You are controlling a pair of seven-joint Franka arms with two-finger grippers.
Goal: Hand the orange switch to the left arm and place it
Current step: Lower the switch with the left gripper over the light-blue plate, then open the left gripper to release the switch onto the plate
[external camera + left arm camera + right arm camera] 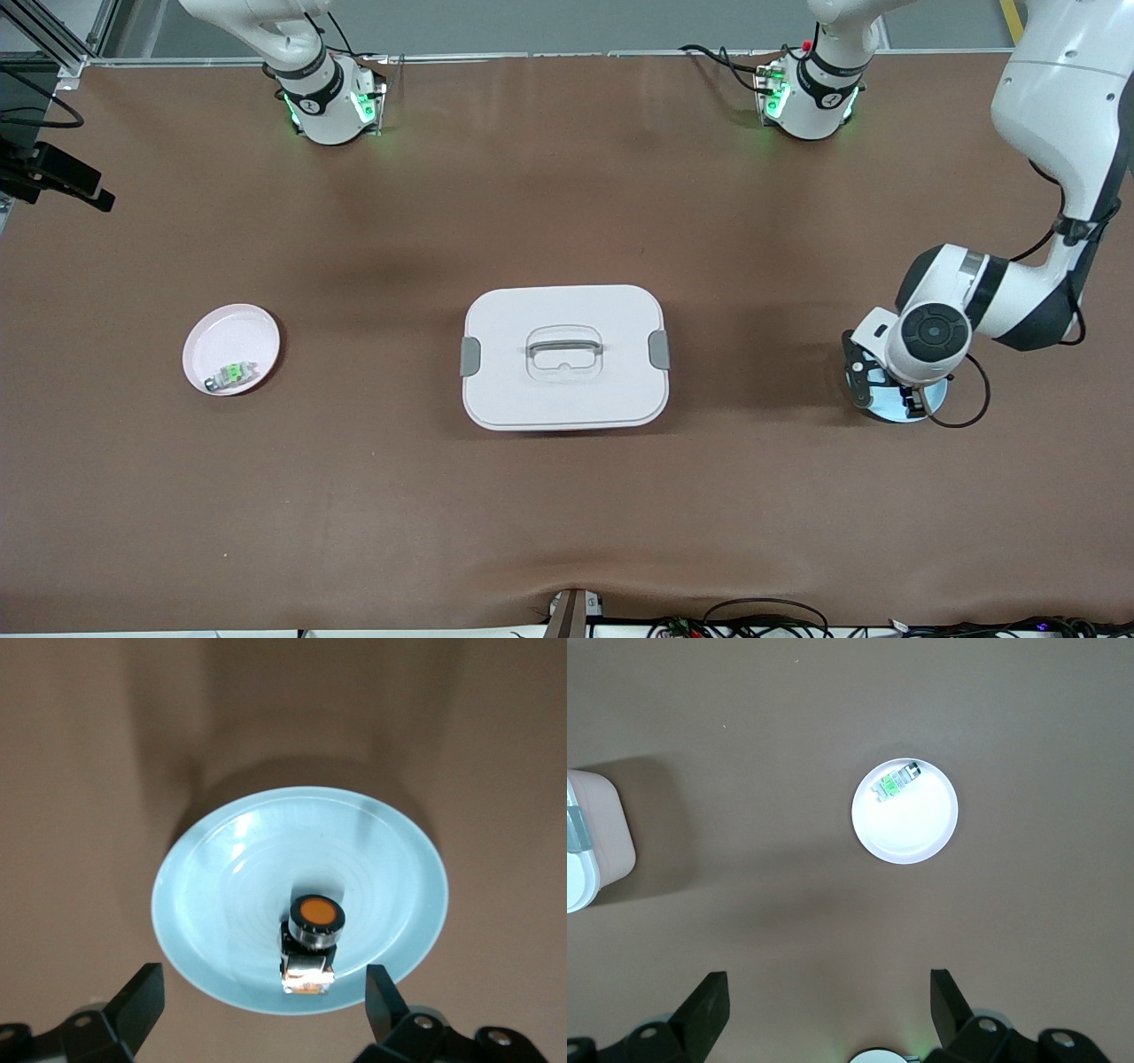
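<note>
Left wrist view: orange switch [312, 939] lies in the pale blue plate [221, 859], orange cap facing up, metal end toward the rim.
Switch location: blue plate at the left arm's end of the table; in the front view the plate [895, 412] is mostly covered by the arm and the switch is hidden.
Left gripper [266, 1010]: low over the blue plate, fingers spread wide either side of the switch, not touching it.
Handling: looks tiny, light, rigid; round smooth barrel probably rolls or slips. Best pinch across the black body below the cap.
Right gripper [828, 1010]: fingers spread, empty, high over bare table; arm waits.
Box [564, 356]: white, mid-table, between the two plates.
Pink plate [231, 348]: right arm's end, holds green-and-grey switch [232, 375].
Hard to tell: right gripper only partly visible in front view.
</note>
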